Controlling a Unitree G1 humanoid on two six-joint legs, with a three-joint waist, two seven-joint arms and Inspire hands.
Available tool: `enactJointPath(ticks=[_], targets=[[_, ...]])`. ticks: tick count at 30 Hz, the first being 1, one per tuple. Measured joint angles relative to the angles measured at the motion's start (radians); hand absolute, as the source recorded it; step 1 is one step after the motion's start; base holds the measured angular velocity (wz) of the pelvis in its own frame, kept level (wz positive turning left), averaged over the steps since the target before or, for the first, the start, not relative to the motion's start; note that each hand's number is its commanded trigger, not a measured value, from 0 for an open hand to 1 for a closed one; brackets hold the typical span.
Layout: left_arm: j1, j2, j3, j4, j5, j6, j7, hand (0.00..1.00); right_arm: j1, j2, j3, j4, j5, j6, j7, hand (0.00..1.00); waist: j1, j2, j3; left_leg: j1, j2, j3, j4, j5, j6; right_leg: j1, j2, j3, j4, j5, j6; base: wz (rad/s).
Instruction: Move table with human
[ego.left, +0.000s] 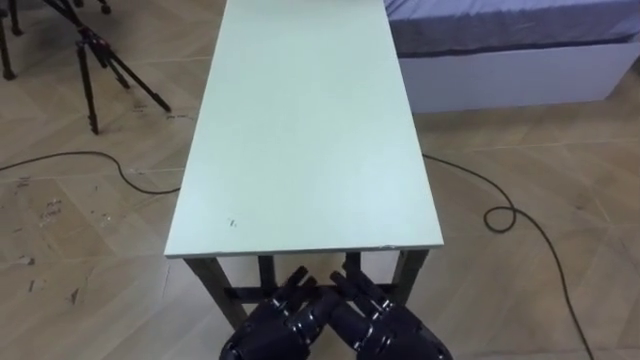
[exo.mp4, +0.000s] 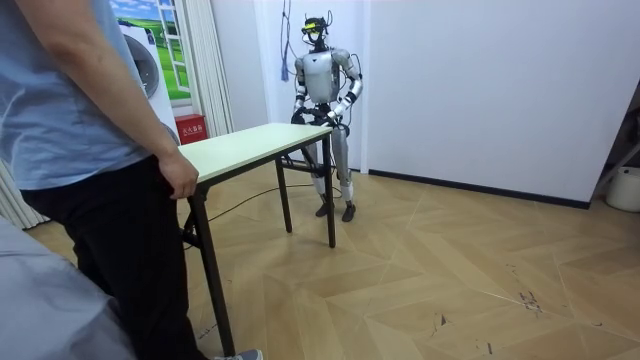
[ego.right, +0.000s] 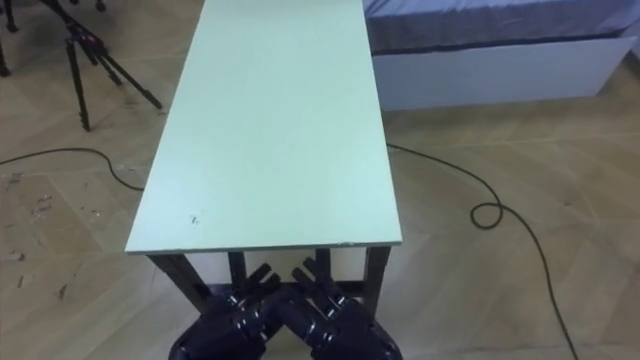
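The bench (ego.left: 310, 130) stands on the floor with the robot at one short end and a person at the other. The person's hand (exo.mp4: 180, 175) grips that far edge. The left hand (ego.left: 268, 328) and right hand (ego.left: 392, 330) hang just below the bench's near edge, fingers straight and spread, holding nothing. Judging by this, both carriers are in place, but the robot's grip, the lift and the move are all left to do.
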Motion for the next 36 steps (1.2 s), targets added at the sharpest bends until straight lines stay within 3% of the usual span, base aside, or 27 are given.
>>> enactJointPath(ticks=[5, 9, 16, 22, 27, 36], targets=[[-0.047, 0.012, 0.068, 0.000, -0.002, 0.001, 0.026, 0.00, -0.012, -0.011, -0.016, 0.000, -0.027, -0.001, -0.006, 0.00, 0.003, -0.002, 0.0013, 0.011, 0.001, -0.003, -0.004, 0.000, 0.000, 0.004, 0.001, 0.004, 0.009, 0.001, -0.001, -0.04], [-0.058, 0.023, 0.101, 0.015, -0.053, 0.017, 0.052, 0.00, -0.054, -0.014, -0.046, 0.011, -0.037, 0.005, -0.048, 0.00, 0.013, -0.022, 0.0150, 0.029, 0.002, -0.003, -0.007, 0.000, 0.000, 0.018, 0.003, 0.006, 0.010, 0.001, -0.001, -0.03], [-0.101, 0.029, 0.182, 0.036, -0.111, 0.043, 0.161, 0.00, -0.123, -0.014, -0.088, 0.011, -0.034, 0.046, -0.141, 0.00, 0.025, -0.025, 0.0147, 0.025, 0.001, 0.002, -0.007, 0.000, 0.000, 0.018, 0.001, 0.000, 0.003, 0.001, -0.001, 0.01], [-0.113, 0.003, 0.232, 0.035, -0.102, 0.072, 0.225, 0.00, -0.136, -0.005, -0.116, 0.006, -0.011, 0.061, -0.208, 0.00, 0.038, -0.013, 0.0097, 0.020, 0.003, -0.001, -0.008, 0.000, 0.000, 0.017, 0.002, 0.002, 0.006, 0.001, -0.002, -0.01], [-0.114, -0.009, 0.256, 0.035, -0.107, 0.082, 0.249, 0.00, -0.137, 0.006, -0.119, 0.006, -0.011, 0.063, -0.228, 0.00, 0.040, -0.010, 0.0115, 0.036, 0.004, -0.002, -0.026, 0.000, 0.000, 0.029, 0.004, 0.000, 0.002, 0.002, -0.002, 0.00], [-0.125, -0.040, 0.269, 0.035, -0.140, 0.088, 0.288, 0.00, -0.138, 0.034, -0.156, 0.004, 0.031, 0.104, -0.252, 0.00, 0.046, -0.011, 0.0117, 0.043, 0.002, -0.001, -0.025, 0.001, 0.002, 0.030, 0.002, -0.002, 0.003, 0.003, 0.000, 0.00]])
